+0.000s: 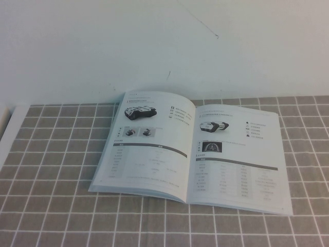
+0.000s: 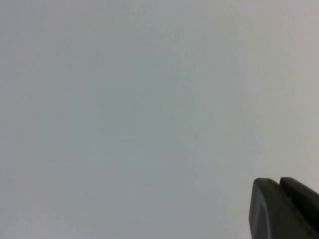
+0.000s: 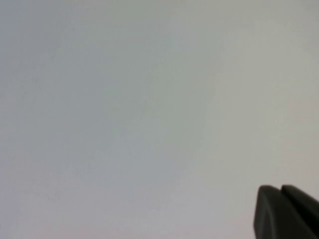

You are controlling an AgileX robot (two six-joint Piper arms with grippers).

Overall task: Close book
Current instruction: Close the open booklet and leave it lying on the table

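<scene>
One open product manual lies flat on the checked surface in the high view, with no arm near it; if you push rather than lift, its pages may crease. In the left wrist view the left gripper faces blank white, and you cannot tell its opening. In the right wrist view the right gripper is likewise.

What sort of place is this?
Probably a plain test bench: an open booklet on a grey checked tablecloth against a bare white wall. The left gripper and right gripper sit outside the high view.

Soft, even light; faint overall haze.
</scene>
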